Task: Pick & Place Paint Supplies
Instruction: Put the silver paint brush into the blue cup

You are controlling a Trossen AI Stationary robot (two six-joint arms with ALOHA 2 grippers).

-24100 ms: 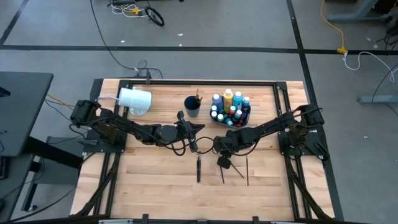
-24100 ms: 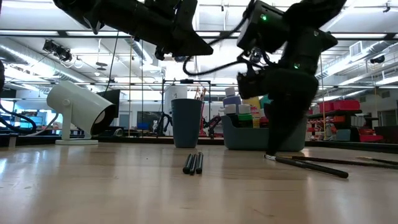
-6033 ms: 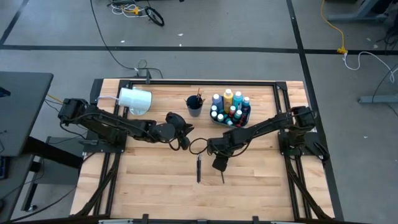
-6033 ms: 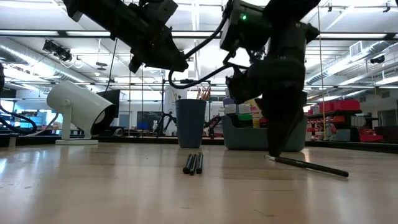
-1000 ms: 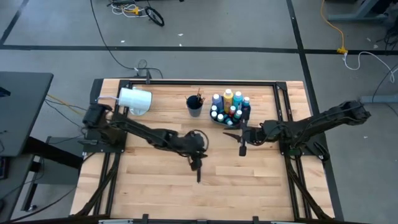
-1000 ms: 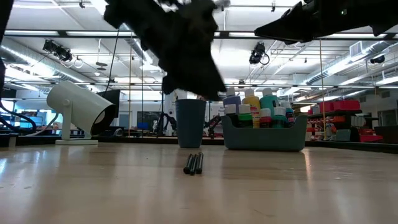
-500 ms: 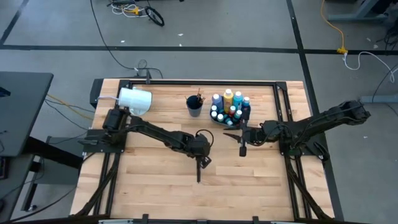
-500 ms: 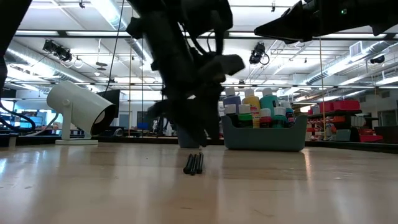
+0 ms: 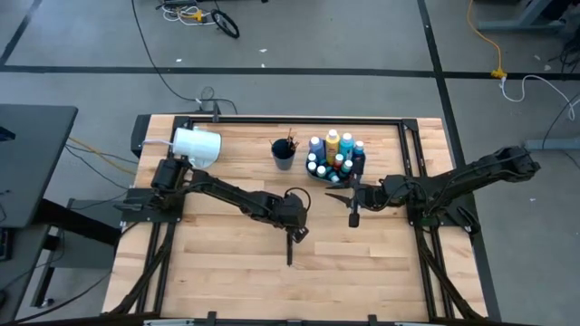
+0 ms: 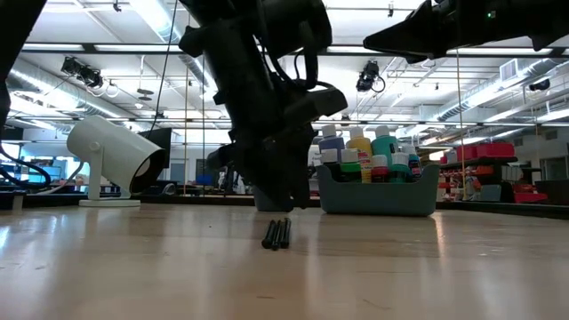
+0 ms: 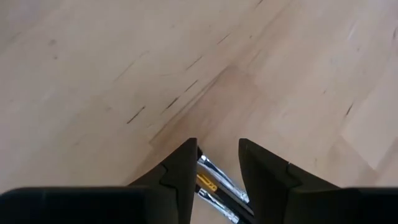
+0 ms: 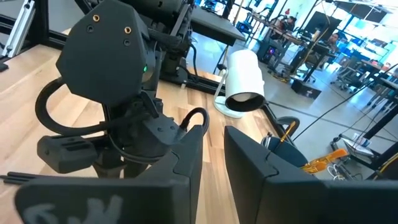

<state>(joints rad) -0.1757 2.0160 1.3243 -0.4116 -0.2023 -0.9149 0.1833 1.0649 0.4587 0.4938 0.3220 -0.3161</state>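
While the cup [image 9: 282, 154] stands behind, brushes [image 9: 289, 248] lie together.

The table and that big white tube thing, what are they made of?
The table looks like wood: pale planks with grain lines and a soft sheen, possibly varnished. The white cylinder looks like smooth matte plastic, with even colour and no seams showing, though painted metal can't be ruled out.

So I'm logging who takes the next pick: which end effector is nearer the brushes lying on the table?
Left. The left end effector is directly over the brushes, fingers straddling them. The right end effector hangs off to their right, near the paint caddy.
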